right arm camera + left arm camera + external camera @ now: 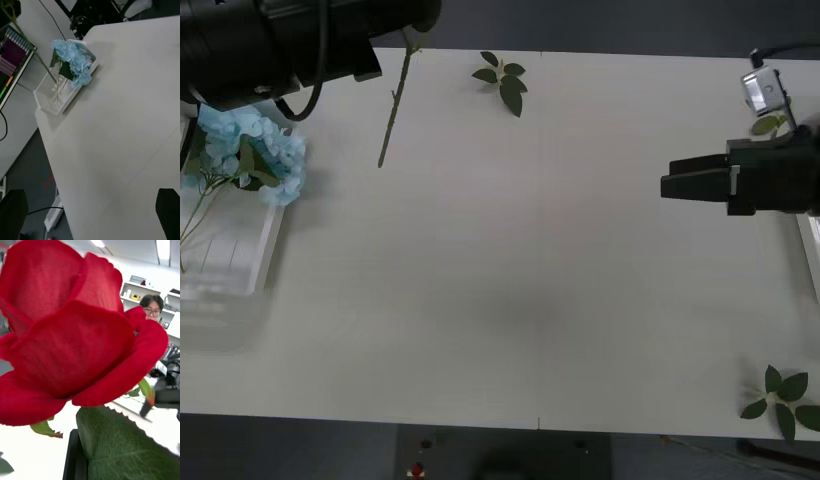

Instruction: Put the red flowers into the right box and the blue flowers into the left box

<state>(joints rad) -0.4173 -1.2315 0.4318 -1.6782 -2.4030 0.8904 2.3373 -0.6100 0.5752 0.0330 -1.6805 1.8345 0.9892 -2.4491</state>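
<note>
From the front view, the left arm is reaching over the far left corner of the tabletop [520, 260], and a thin green stem [393, 105] is hanging down from under it, so the left end effector seems to be carrying a red flower by its upper part; its fingers are hidden under the arm, so I cannot tell how far they are closed. The blue flowers [250, 150] are lying with their heads over the far end of the left box [240, 265] and their stems trailing inside it, which suggests that half of the sorting is already done. The right end effector [692, 180] is hovering over the right side of the tabletop with nothing between its fingers, moving; a pale rim at the right edge, likely the right box [810, 245], is sitting just beside it. 2 loose leaf sprigs [503, 80] are lying on the tabletop, 1 far and 1 near right, and more leaves are showing beside the right arm.

In the right wrist view, the right end effector's fingers are standing wide apart at the 2 corners, holding nothing, and the camera is looking across the bare tabletop at the blue flowers and the slotted left box.

In the left wrist view, the red flower [75, 337] is sitting right against the lens with a green leaf [123, 450] below it, as it would if gripped just under the bloom; it is being held well apart from the right box, so it would need carrying across
</note>
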